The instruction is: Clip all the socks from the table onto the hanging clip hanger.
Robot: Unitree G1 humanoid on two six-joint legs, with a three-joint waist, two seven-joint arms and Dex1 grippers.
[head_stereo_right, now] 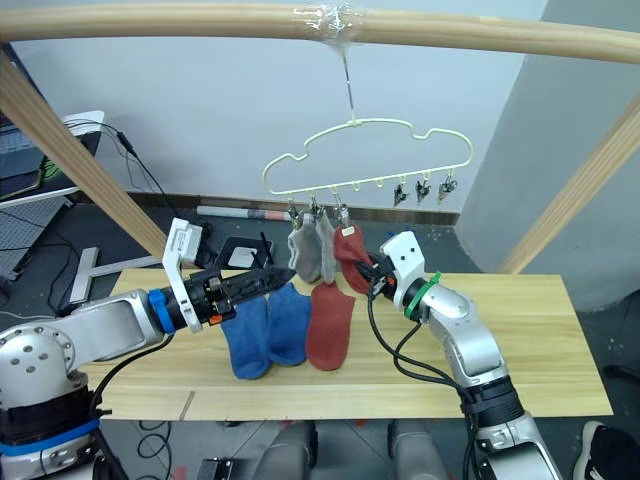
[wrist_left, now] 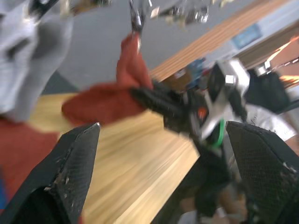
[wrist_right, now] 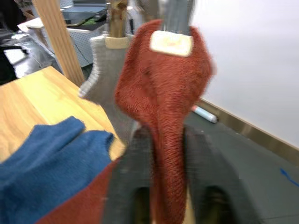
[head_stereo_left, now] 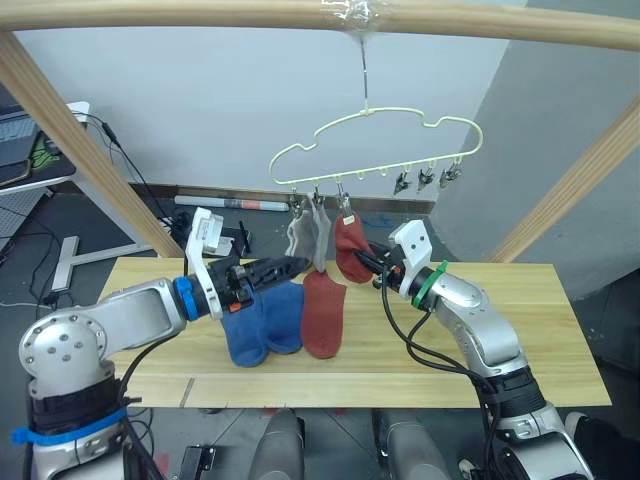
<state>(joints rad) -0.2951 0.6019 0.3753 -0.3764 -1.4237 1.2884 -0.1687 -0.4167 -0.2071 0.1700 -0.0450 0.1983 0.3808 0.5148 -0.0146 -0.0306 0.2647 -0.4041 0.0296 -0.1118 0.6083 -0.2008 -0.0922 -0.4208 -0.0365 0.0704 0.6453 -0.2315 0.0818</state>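
Left eye view takes in the long plank table (head_stereo_left: 520, 330) beneath a frame of pale wooden poles (head_stereo_left: 300, 14), with the yellow clip hanger (head_stereo_left: 375, 150) hooked to the top pole above the table's far edge. Three clips toward the hanger's left end each carry a sock: two light grey socks (head_stereo_left: 308, 238) side by side, then a hanging rust-red sock (head_stereo_left: 350, 250) just to their right. The three clips (head_stereo_left: 425, 180) at the right end of the bar hang bare.

On the table, near the middle of the surface and closer to the far edge than the near one, two blue socks (head_stereo_left: 262, 322) lie side by side, touching, with the second rust-red sock (head_stereo_left: 322, 315) just to their right and touching them.

The left gripper (head_stereo_left: 285, 267) reaches in from the left, over the blue socks and pointing at the grey pair; in the left wrist view its fingers (wrist_left: 70, 168) stand wide apart with nothing between them. The right gripper (head_stereo_left: 365, 258) comes in from the right, and the right wrist view shows its jaws pinched on the lower part of the hanging rust-red sock.
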